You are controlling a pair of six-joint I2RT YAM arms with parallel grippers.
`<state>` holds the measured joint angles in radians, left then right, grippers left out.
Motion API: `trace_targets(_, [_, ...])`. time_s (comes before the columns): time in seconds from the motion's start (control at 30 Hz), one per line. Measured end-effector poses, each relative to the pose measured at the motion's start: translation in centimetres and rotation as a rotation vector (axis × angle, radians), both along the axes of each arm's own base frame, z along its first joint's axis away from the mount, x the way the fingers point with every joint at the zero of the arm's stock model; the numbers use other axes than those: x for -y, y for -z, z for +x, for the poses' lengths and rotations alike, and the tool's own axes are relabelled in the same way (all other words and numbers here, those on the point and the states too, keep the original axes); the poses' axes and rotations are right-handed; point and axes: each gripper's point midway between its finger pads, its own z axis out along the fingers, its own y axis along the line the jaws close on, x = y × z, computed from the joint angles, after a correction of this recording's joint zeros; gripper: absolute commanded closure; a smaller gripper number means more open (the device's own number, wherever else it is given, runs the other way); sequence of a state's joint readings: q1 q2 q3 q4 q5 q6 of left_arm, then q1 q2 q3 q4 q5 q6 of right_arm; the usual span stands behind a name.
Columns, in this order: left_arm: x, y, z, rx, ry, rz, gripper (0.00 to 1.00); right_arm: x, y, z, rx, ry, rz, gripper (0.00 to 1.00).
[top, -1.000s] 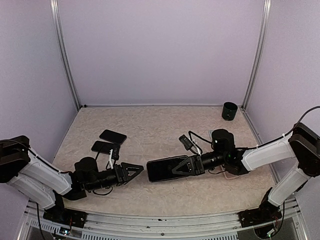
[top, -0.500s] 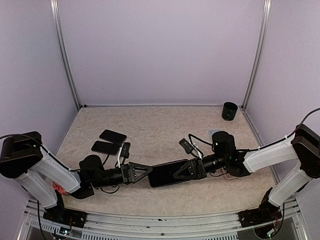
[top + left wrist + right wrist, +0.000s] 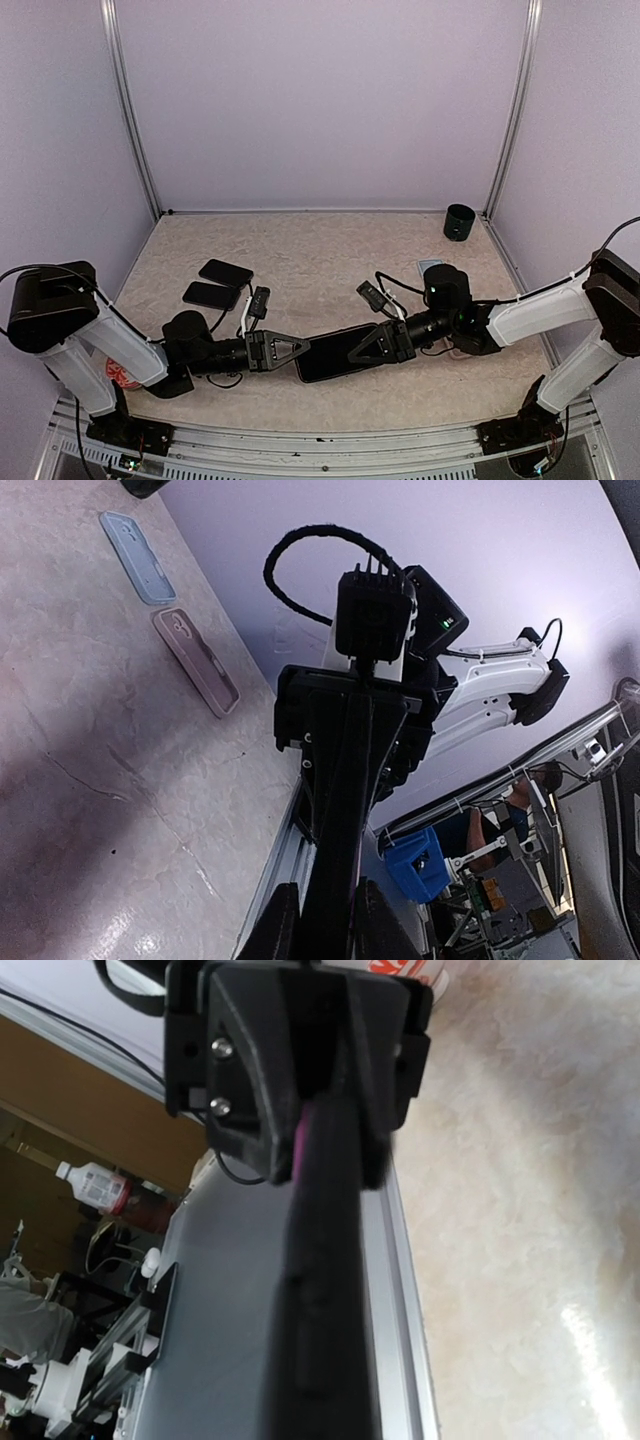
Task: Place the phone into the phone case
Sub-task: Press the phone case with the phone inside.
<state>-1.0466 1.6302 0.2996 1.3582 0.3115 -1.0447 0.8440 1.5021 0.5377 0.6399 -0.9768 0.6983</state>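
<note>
A black phone (image 3: pixel 335 352) hangs well above the table, between the two arms. My right gripper (image 3: pixel 366 350) is shut on its right end. My left gripper (image 3: pixel 301 348) has its fingers (image 3: pixel 275 925) closing around the left end of the phone (image 3: pixel 340 810). In the right wrist view the phone (image 3: pixel 325 1290) runs up to the left gripper's head (image 3: pixel 300 1050), with a thin magenta line along its edge. Two phone cases lie flat on the table, a pale blue one (image 3: pixel 138 545) and a mauve one (image 3: pixel 197 660).
Two more dark phones (image 3: pixel 225 272) (image 3: pixel 211 295) lie at the left of the table. A black cup (image 3: pixel 459 222) stands in the back right corner. The pale blue case (image 3: pixel 430 266) lies behind the right arm. The metal front rail (image 3: pixel 320 438) runs close below the grippers.
My left gripper moved right to the phone's free end and is closing onto it. The right gripper shifted the phone slightly toward the front and kept its hold.
</note>
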Motion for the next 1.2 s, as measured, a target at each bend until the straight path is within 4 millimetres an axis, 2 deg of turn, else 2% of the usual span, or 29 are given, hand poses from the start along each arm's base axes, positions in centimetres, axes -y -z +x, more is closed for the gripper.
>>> trace_targets(0.27, [0.1,-0.3,-0.5,0.026,0.026,-0.006,0.97,0.1,0.2,-0.2,-0.005,-0.013,-0.009,0.99])
trace_targets(0.4, [0.1,0.0,-0.4,0.024,0.023,0.005,0.98,0.1,0.5,-0.1,-0.002,-0.010,-0.025,1.00])
trace_targets(0.63, [0.0,0.3,-0.1,0.011,-0.002,0.015,0.68,0.1,0.5,0.2,0.029,0.004,-0.039,0.99])
trace_targets(0.77, [-0.1,0.3,0.2,-0.010,-0.018,0.010,0.56,0.0,0.6,0.5,0.051,0.026,-0.045,0.99])
trace_targets(1.0, [0.1,-0.1,-0.1,-0.008,-0.010,-0.009,0.52,0.0,-0.4,1.0,0.086,0.060,-0.025,0.99])
trace_targets(1.2, [0.4,0.5,-0.5,-0.018,0.004,-0.003,0.52,0.0,-1.5,1.2,0.109,0.076,0.007,0.99])
